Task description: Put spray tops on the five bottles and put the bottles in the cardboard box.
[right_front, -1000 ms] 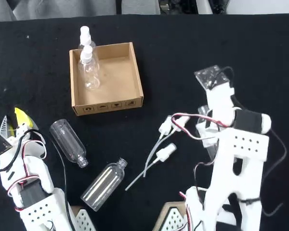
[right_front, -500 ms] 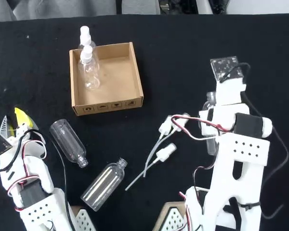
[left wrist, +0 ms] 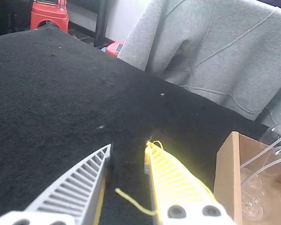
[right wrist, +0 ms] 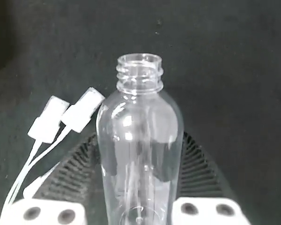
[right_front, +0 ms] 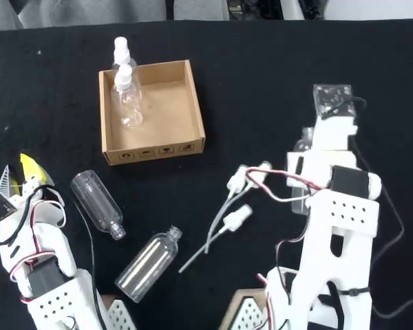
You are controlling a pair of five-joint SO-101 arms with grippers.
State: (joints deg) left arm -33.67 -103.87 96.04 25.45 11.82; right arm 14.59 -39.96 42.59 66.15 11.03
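A clear, smooth plastic bottle [right wrist: 139, 136] with a bare threaded neck is clamped between the ribbed black fingers of the right gripper [right wrist: 140, 140], near three white long-stemmed spray tops [right_front: 237, 180] on the matte black table [right_front: 261, 69], while the left gripper [left wrist: 127, 151] rests parted, holding nothing.

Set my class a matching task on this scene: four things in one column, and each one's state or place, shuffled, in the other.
1 right gripper
2 left gripper
3 cardboard box
4 loose spray tops

A lying on the table
B open, empty
C shut on an uncapped bottle
D capped bottle inside

Pairs: 1-C, 2-B, 3-D, 4-A
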